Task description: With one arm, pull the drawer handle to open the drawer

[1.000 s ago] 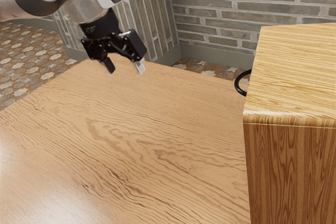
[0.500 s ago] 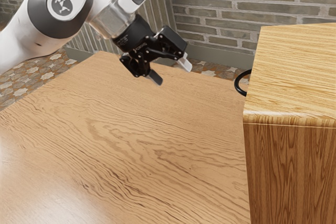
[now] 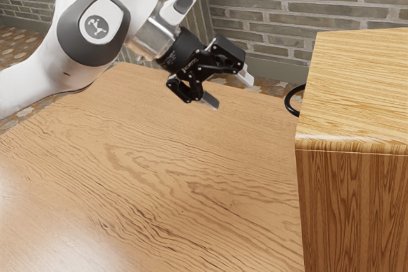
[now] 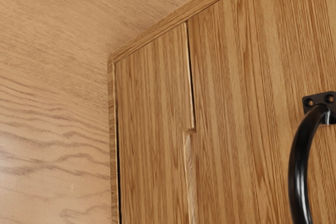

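The cabinet (image 3: 357,93) is a light oak box with strong grain, standing on the wooden table (image 3: 127,176) at the exterior view's right. Its drawer handle (image 3: 292,101) is a black curved loop that sticks out from the face turned toward the robot arm, and the exterior view catches only its edge past the cabinet's corner. In the wrist view the same loop hangs from a small black plate (image 4: 318,100) with two screw holes, fixed to the drawer front (image 4: 252,103). A narrower panel (image 4: 152,140) lies beside that front, with a thin stepped seam between them. The two seem to sit flush, though the angle is too shallow to be sure.

The white arm (image 3: 76,49) comes in from the exterior view's upper left, above the table. Its wrist is tipped so that the black gripper (image 3: 229,91) points toward the handle. The gripper hangs near the handle, clear of it and of the table. Its fingers (image 3: 245,78) are spread apart and grasp nothing.

A grey round cap on the arm's joint carries a white emblem (image 3: 97,25); no letters can be made out in it.
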You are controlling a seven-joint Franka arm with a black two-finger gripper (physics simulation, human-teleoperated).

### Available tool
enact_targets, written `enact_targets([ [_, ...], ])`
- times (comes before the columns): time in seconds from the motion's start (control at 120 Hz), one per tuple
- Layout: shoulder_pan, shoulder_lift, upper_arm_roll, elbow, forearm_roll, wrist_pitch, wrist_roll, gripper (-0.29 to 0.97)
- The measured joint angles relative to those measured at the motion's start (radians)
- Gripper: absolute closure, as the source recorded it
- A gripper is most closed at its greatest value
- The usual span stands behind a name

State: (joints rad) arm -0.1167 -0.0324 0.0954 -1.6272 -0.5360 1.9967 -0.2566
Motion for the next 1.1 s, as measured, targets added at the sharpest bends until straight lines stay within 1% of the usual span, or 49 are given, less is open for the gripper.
enact_targets([
  [0.283,-0.029,0.032,-0.022,0.002,-0.011,0.050,-0.016,0.00],
  [0.683,-0.095,0.062,-0.022,0.002,-0.006,0.079,-0.029,0.00],
  [1.1,-0.078,0.059,-0.023,-0.021,-0.001,0.085,-0.036,0.00],
])
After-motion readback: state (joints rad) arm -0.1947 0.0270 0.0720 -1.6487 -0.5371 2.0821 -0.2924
